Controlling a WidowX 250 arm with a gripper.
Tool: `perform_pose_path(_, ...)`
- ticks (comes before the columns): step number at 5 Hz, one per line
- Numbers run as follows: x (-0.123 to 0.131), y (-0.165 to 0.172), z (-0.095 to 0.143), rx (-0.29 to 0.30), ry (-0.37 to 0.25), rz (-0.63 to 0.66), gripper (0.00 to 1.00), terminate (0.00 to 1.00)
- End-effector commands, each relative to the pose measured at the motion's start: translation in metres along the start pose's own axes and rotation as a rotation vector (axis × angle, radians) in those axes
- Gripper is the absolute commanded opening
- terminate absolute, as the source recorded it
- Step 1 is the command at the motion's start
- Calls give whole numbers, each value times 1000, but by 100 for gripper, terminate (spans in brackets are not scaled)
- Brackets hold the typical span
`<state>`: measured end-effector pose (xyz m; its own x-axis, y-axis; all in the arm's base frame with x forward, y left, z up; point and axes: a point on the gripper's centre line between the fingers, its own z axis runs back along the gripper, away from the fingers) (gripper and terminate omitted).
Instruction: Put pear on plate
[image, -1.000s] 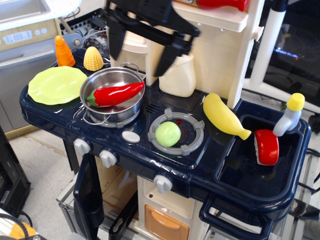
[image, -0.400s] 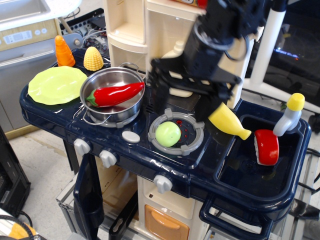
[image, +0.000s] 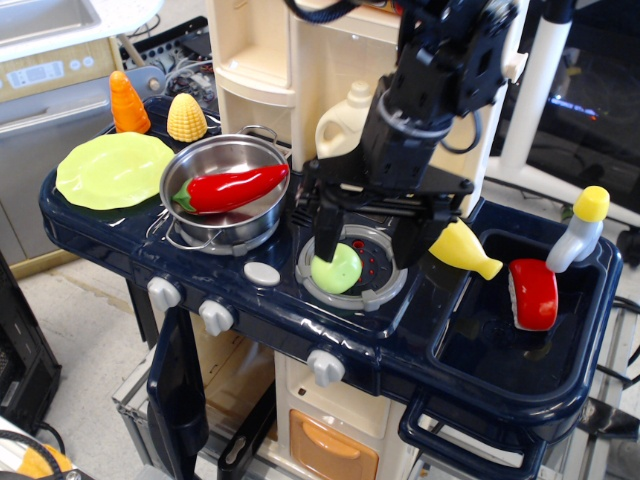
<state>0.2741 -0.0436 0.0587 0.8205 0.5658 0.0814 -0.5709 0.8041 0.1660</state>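
Observation:
The pear (image: 336, 270) is a pale-green ball resting on the grey burner ring (image: 352, 289) at the middle of the toy stove. The plate (image: 113, 169) is lime-green with a wavy rim and lies at the left end of the counter. My gripper (image: 365, 240) is black and hangs open right over the burner. One finger (image: 326, 233) is down at the pear's upper left edge, the other stands to the right over the burner. The pear lies between them and is not gripped.
A steel pot (image: 226, 190) with a red pepper (image: 229, 188) stands between burner and plate. Yellow corn (image: 187, 117) and an orange carrot (image: 128, 103) stand behind the plate. A yellow banana-like toy (image: 464, 249), a red item (image: 533, 293) and a bottle (image: 577, 229) sit near the sink at right.
My gripper has come down from the upper left and across to the burner, and now its fingers are lowered around the pear. The pear and the other things have not moved.

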Motion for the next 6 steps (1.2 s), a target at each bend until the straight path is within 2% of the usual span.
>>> perform_pose_path(1, 14, 2, -15, -35, -42, -23, 100, 0)
perform_pose_path(2, 15, 3, -28, -54, -54, -22, 100, 0)
perform_pose_path(3, 14, 3, -34, -85, -16, 13, 0, 0)
perform_pose_path(4, 12, 3, -28, -55, -52, 54, 0, 0)
perform_pose_path(5, 8, 16, 20, 76, -51, 101, 0, 0)
perform_pose_path(6, 26, 44, 58, 181, -56, 84, 0, 0)
